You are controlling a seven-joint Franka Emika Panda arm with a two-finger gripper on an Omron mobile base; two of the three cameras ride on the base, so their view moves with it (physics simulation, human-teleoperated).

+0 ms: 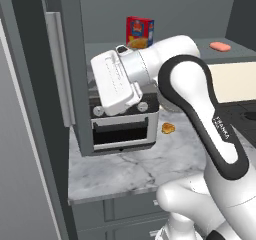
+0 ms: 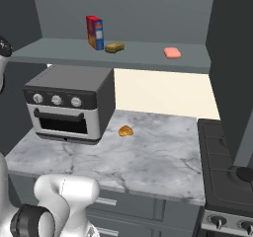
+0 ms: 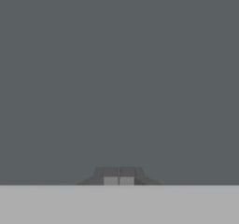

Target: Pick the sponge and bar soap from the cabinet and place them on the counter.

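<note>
Our claw (image 3: 118, 175) clenched on nothing, facing plain grey, sponge (image 2: 114, 47) on the cabinet (image 2: 148, 14) shelf just right of a red box (image 2: 94, 32), bar soap (image 2: 172, 53) farther right, marble tabletop (image 2: 148, 157) below.

On the grey cabinet shelf (image 2: 74, 51), the tan rectangular sponge (image 2: 114, 47) lay just right of the red cardboard box (image 2: 94, 32); the salmon-pink bar soap (image 2: 172, 53) lay further right.

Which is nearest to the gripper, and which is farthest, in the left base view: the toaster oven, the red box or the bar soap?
From the gripper:
1. Toaster oven, on the counter directly behind the hand.
2. Red box, on the cabinet shelf above, towards the back.
3. Bar soap, on the same shelf, far to the right.
</note>
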